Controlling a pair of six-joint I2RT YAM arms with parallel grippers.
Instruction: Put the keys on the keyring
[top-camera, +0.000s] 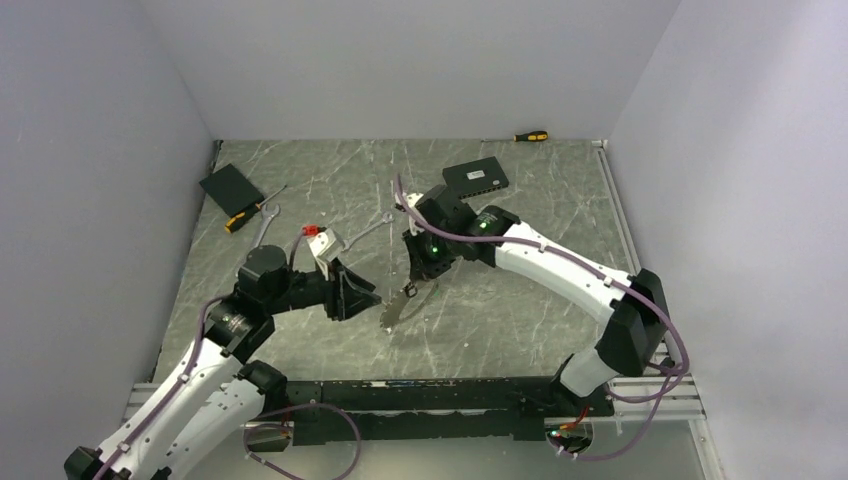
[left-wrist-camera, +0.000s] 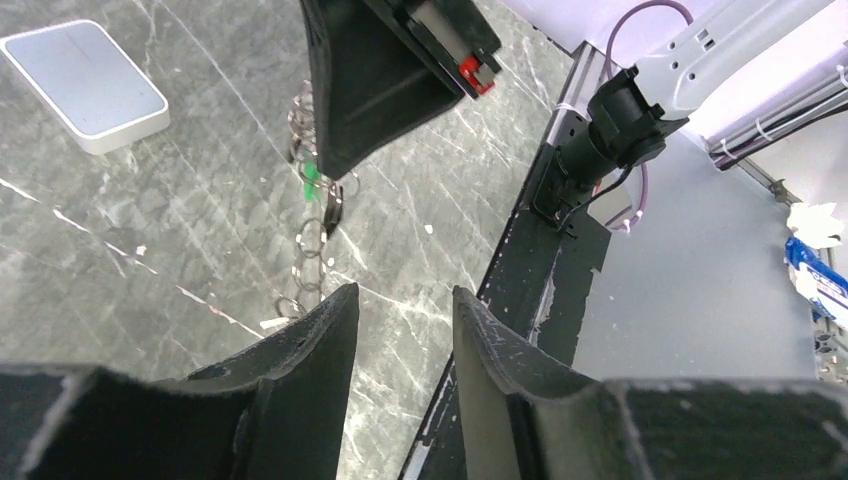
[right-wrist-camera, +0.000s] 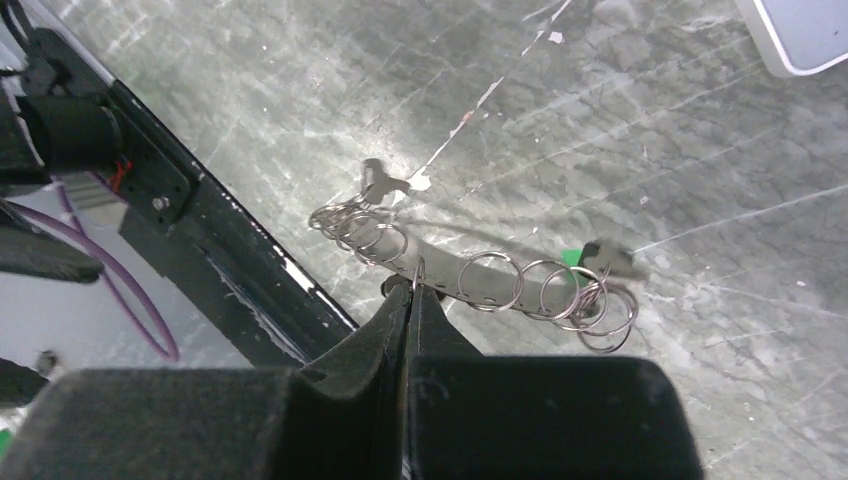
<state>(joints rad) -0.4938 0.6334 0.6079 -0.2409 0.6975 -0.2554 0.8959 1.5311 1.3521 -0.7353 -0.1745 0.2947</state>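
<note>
Near the table (top-camera: 500, 320) middle, the right gripper (right-wrist-camera: 412, 290) is clamped on the keyring (top-camera: 397, 308); the left gripper (left-wrist-camera: 403, 295) stands half-open, empty.

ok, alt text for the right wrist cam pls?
The right hand, shut, pinches a thin wire loop of the keyring, a string of silvery rings with a small green tag, held above the grey marbled table. The corner of a white box shows top right.
</note>
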